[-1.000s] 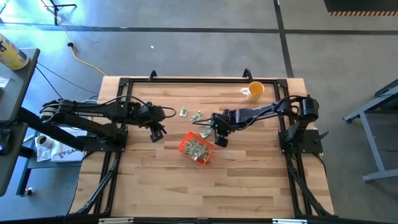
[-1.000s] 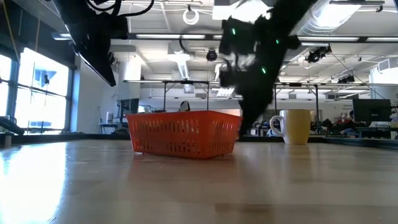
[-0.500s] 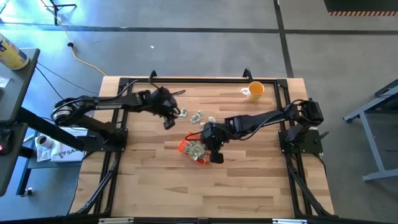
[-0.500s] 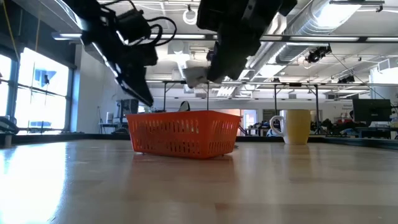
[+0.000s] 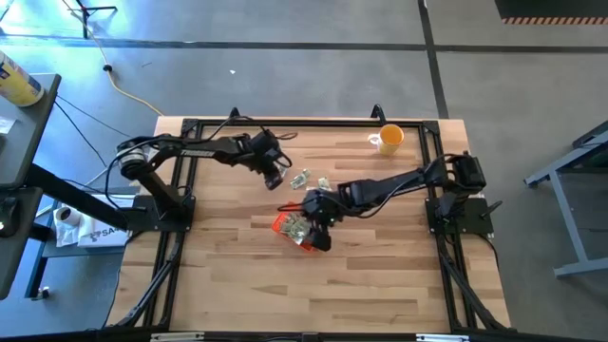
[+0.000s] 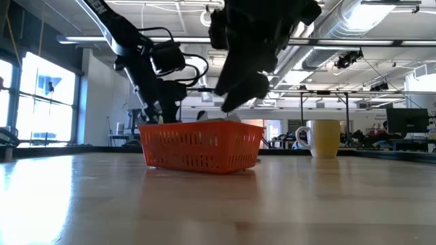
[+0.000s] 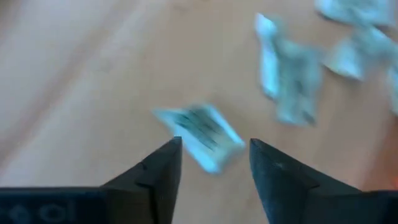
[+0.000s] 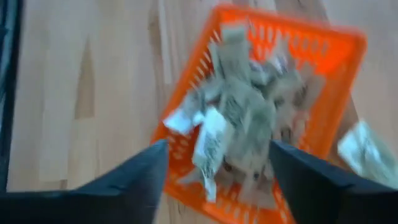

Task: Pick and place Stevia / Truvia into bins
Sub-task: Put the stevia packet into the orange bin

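- Orange-red plastic bin [image 5: 298, 229] sits near the middle of the wooden table [image 5: 380, 275], turned at an angle to the table edges. Its walls are a slotted lattice, seen side-on in the low view [image 6: 201, 145].
- Sachets in the bin [image 8: 249, 115]: a loose heap of pale green and white packets covers most of the floor of the bin. One packet lies over the rim at one corner.
- Right gripper [image 5: 316, 211]: positioned directly over the bin, reaching in from the right side of the table. In the right wrist view its two dark fingers [image 8: 134, 177] stand wide apart with nothing between them; the gripper is released. One sachet [image 8: 211, 146] lies on the heap just ahead of the fingers.
- Left gripper [image 5: 276, 173]: positioned over the loose sachets, beyond the bin, toward the far side of the table. Its fingers [image 7: 155, 171] are spread on either side of a single sachet [image 7: 202, 134] lying flat on the wood; the sachet is not clamped.
- Loose sachets [image 5: 306, 179]: a few more packets lie scattered on the table between the left gripper and the bin.
- Yellow-orange cup [image 5: 389, 139] stands near the far right corner of the table, well apart from the bin.
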